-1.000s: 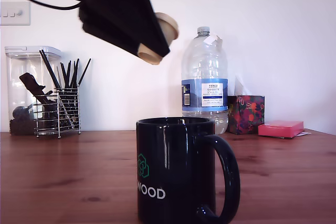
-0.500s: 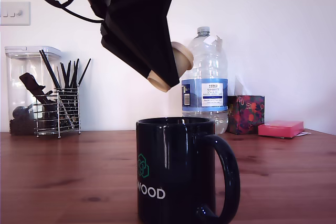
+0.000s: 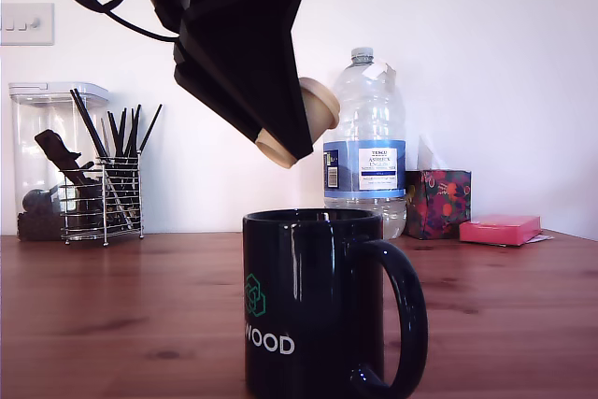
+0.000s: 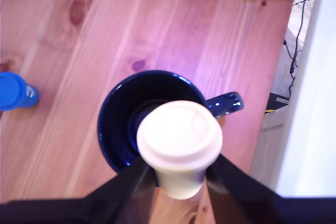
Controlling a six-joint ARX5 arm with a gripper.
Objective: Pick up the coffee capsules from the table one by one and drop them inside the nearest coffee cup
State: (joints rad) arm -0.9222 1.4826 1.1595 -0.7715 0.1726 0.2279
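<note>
A cream coffee capsule [image 3: 313, 109] hangs tilted in the air, with my black gripper [image 3: 291, 128] shut on it. It is directly above the open mouth of the glossy black mug [image 3: 313, 310], which stands on the reddish-brown table [image 3: 112, 315] and shows white "WOOD" lettering. In the wrist view the capsule [image 4: 179, 139] sits between my two fingers [image 4: 134, 179], its wide rim facing the camera, and covers part of the mug's dark opening [image 4: 123, 124]. The mug's handle [image 4: 226, 103] sticks out to one side.
At the back of the table stand a clear water bottle [image 3: 364, 142], a wire holder of black sticks [image 3: 105, 193] before a clear canister [image 3: 42, 156], a patterned tissue box [image 3: 437, 203] and a pink box [image 3: 500, 229]. A blue cap [image 4: 14, 91] shows in the wrist view.
My gripper came down and to the exterior view's right with the capsule, then settled slightly lower and to the left above the mug. The mug has not moved.
</note>
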